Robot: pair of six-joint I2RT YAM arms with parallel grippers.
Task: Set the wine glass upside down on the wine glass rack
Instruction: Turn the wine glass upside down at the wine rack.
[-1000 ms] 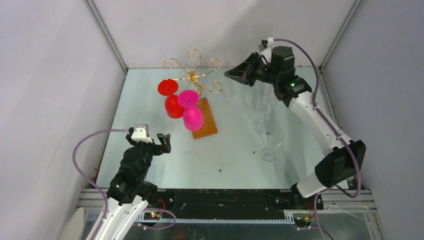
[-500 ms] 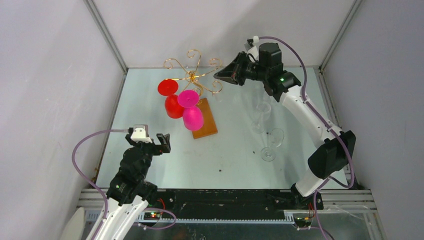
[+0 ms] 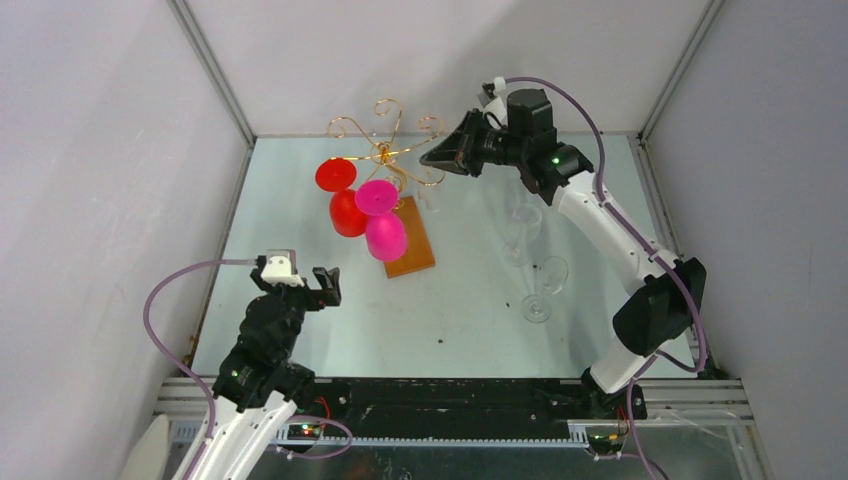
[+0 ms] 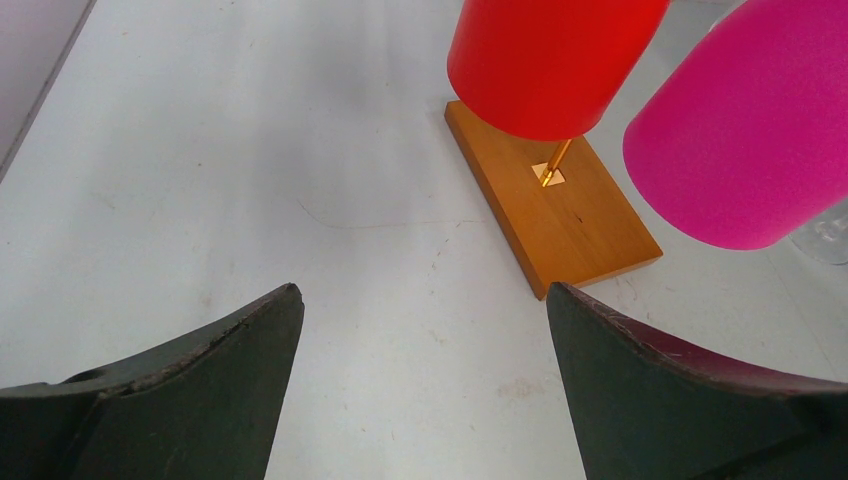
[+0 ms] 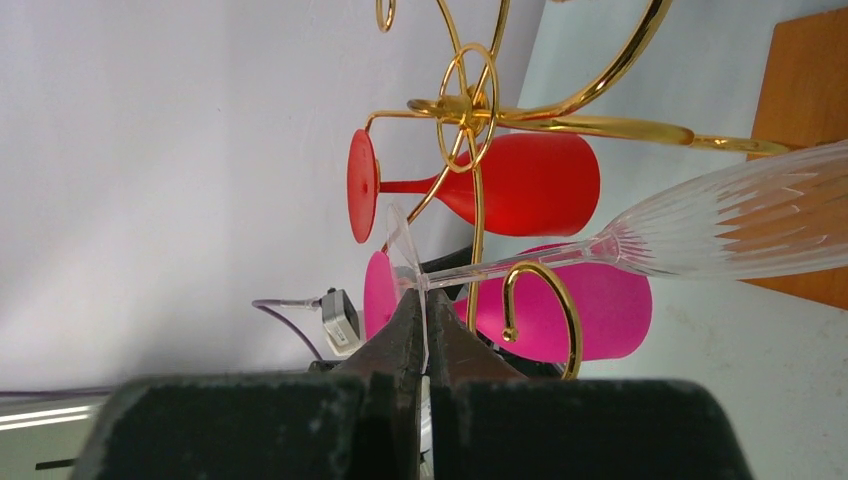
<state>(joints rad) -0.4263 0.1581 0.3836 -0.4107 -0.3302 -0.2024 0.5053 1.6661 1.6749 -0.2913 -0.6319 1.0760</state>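
Right gripper (image 5: 422, 310) has its jaws pinched together on the thin foot of the clear wine glass (image 5: 740, 228). The glass is already upside down, bowl hanging below the foot, up at the right side of the wine glass rack (image 3: 385, 150). From the right wrist view the stem crosses just by a free gold curl (image 5: 540, 298) — can't tell if it is inside the curl yet. Red glass (image 3: 345, 205) and pink glass (image 3: 383, 230) hang on the rack's left and near arms. Two spare clear glasses (image 3: 530, 265) stand on the table (image 3: 460, 320), right of the rack. Left gripper (image 3: 305, 285) sits near-left, jaws wide apart, holding nothing.

Step in hand, as I judge it: feed the stem into the free curl. Do it well by lining the stem with the gap, foot above the wire, and going slow — an edge pinch can pivot. Keep the bowl off the pink glass and the wooden base (image 4: 560, 210). Let go only once the foot rests on the wire.
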